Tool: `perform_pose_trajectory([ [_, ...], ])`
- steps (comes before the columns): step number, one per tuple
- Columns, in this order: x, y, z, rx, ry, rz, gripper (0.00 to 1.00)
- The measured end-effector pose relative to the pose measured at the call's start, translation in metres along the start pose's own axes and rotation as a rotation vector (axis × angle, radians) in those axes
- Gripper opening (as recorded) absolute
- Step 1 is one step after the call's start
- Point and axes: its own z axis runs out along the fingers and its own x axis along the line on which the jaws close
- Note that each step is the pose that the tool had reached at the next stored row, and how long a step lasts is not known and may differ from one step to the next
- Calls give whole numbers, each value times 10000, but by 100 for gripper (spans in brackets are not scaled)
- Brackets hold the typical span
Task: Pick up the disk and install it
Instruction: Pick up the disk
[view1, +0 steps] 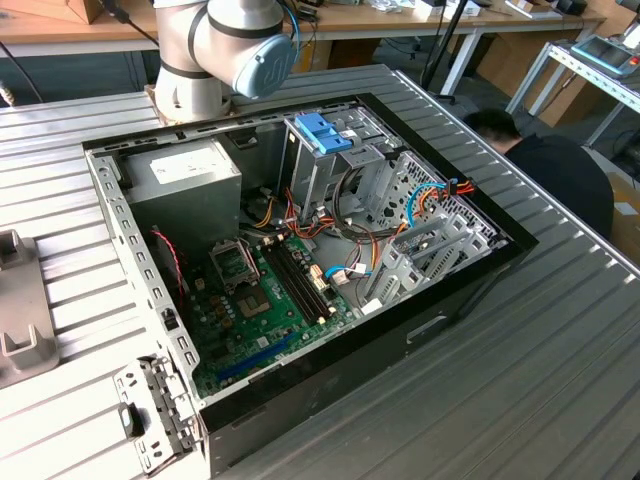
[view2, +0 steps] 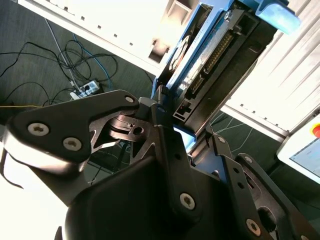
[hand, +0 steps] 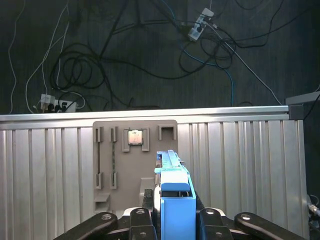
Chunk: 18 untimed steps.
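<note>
My gripper (hand: 175, 219) holds the disk (hand: 174, 192) tight. The disk sticks straight out from it, its long side pointing at the table (hand: 250, 165).

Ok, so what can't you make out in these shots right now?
Where the fingers press the disk: second wrist view, hidden by their own linkage.
The disk's gripped end: first wrist view, cut off by the picture's edge.
The drive cage slot: exterior view, covered by the blue latch.
The arm past its lower joints: exterior view, cut off by the edge.
</note>
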Motion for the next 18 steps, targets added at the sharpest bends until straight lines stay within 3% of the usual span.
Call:
perform_pose_trajectory([
  [18,-3,-83,-4,0,0,0,37],
])
